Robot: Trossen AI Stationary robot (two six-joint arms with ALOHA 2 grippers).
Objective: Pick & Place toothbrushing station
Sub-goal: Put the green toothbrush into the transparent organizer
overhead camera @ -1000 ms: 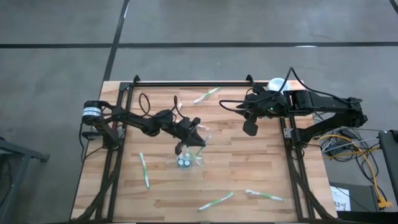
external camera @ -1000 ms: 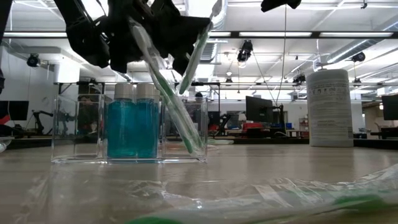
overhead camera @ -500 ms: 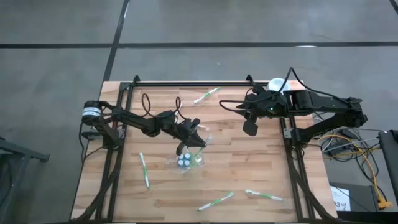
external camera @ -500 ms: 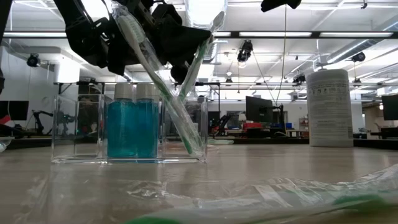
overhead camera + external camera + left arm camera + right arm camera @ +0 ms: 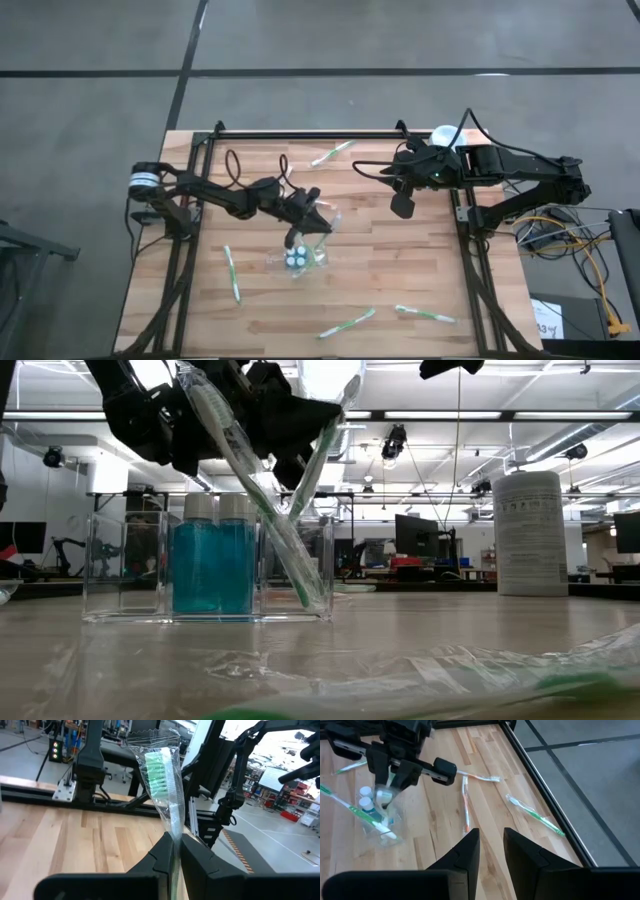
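We see the left gripper (image 5: 174, 851) clamped on a wrapped toothbrush (image 5: 162, 785), handle hidden; the right gripper (image 5: 491, 847) hangs parted, empty.

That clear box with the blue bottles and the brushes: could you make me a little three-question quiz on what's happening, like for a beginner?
1. True or false: the left gripper is shut on a wrapped toothbrush.
2. How many blue bottles stand in the clear organizer? A) two B) four
3. Fill in: the right gripper holds ____.

Key: 1 true. 2 B. 3 nothing; it hovers apart from the organizer, fingers parted.
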